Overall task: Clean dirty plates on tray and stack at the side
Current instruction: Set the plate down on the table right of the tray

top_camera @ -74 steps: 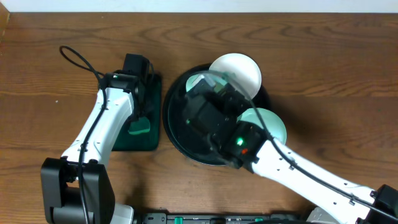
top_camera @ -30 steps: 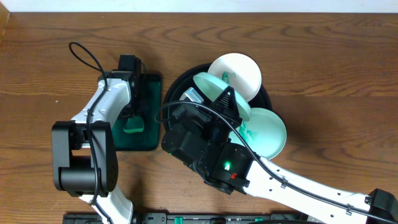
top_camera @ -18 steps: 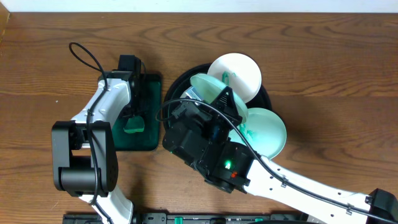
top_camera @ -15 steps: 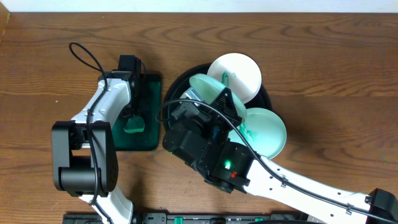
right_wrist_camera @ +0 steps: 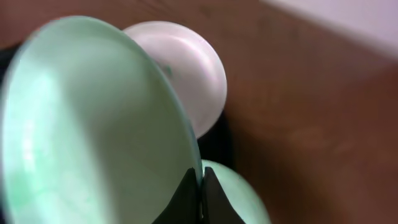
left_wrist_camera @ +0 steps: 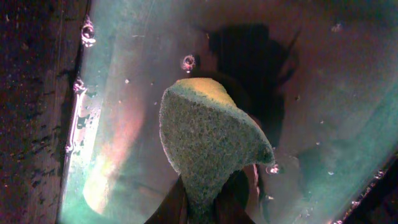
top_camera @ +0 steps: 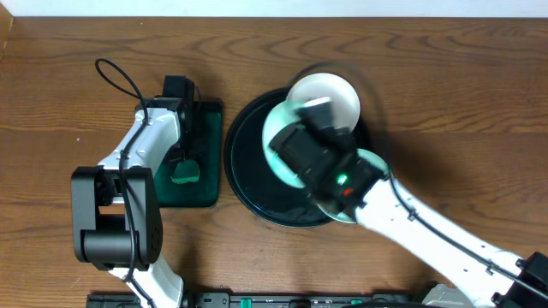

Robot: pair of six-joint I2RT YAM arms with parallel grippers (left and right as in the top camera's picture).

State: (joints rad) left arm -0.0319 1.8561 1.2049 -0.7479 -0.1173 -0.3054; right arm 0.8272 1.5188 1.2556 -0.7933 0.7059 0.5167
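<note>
While left tool (left_wrist_camera: 202, 200) pinches sponge (left_wrist_camera: 208, 140), right tool (right_wrist_camera: 200, 186) clamps plate (right_wrist_camera: 93, 124) (tilted).

Right arm (top_camera: 342, 171) blurred, held plate (right_wrist_camera: 93, 124) cut off

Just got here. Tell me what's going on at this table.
The right gripper is clamped on the rim of a teal-tinted plate, holding it tilted above the black tray. Two more plates sit at the tray's edge: a white plate on the far side and a third plate, tinted, partly under the arm. The left gripper holds a green sponge in the small wet green tray. No plate is stacked beside the tray yet.
</note>
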